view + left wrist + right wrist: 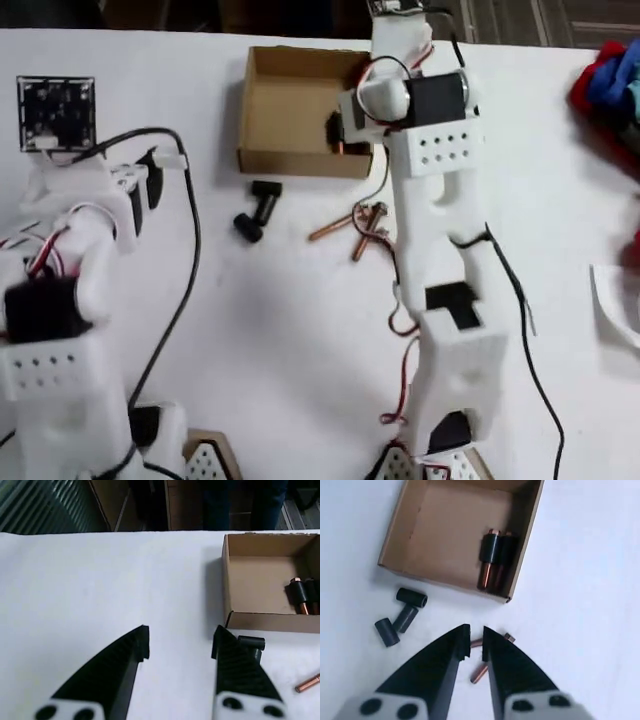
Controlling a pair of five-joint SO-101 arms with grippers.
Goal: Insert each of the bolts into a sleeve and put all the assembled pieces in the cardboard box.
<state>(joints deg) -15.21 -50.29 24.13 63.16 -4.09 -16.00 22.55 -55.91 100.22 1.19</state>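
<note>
So, cardboard box sits nr the table's far edge, abt midway along it, open side up. In it: two assembled pieces, each a black sleeve on a copper bolt. They lie side by side, touching, against the box's right wall, close to its near-right corner.

On the table just outside the box's near wall, by its near-left corner: three loose black sleeves, on their sides, bunched close together. Off the box's near-right corner: loose copper bolts in a small crossed heap. Looks like three, can't be sure of the count.

Over that heap hangs the right gripper, jaws only a crack apart w/ nothing btw them, tips aimed at the box's near wall. Can't tell if the tips touch the table. In the high view the right arm runs from the table's near edge up to the box, wrist above the box's right wall.

Over bare table btw the left edge and the box is the left gripper, jaws spread wide, empty, facing the table's far edge. One sleeve peeks out just past one of its fingers, and a bolt lies further off to that same side.
</note>
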